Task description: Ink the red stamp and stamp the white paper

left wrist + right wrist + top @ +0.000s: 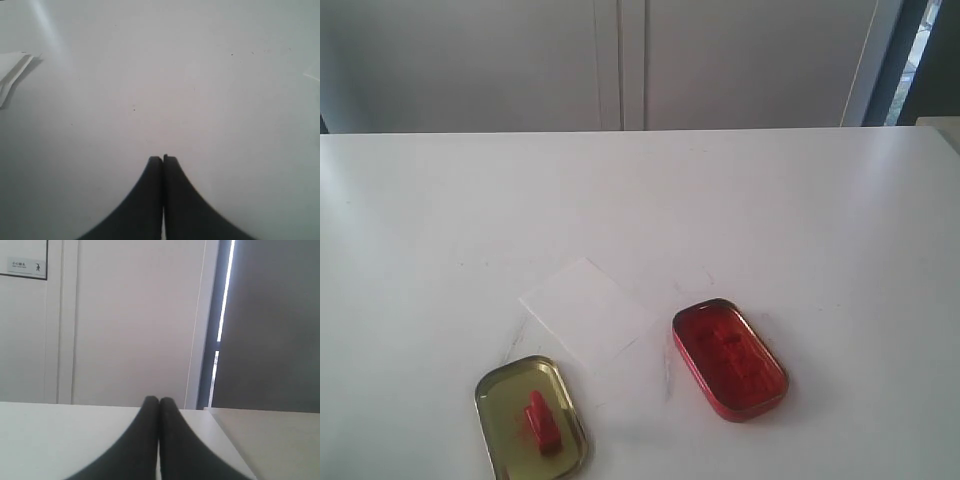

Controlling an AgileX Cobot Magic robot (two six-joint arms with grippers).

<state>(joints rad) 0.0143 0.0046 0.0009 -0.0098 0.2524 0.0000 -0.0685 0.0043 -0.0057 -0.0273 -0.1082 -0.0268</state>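
Observation:
The red stamp (pixel 542 422) stands inside the gold oval tin lid (pixel 530 418) at the front left of the white table. The white paper (pixel 584 312) lies flat between the lid and the open red ink tin (pixel 729 358). Neither arm shows in the exterior view. In the left wrist view my left gripper (pixel 163 159) is shut with nothing in it, over bare table. In the right wrist view my right gripper (pixel 159 401) is also shut and empty, well above the table and facing the wall.
A white cabinet wall (pixel 620 60) runs behind the table's far edge. A second table surface (pixel 270 440) adjoins on one side in the right wrist view. A white folded object (pixel 12 75) lies at the border of the left wrist view.

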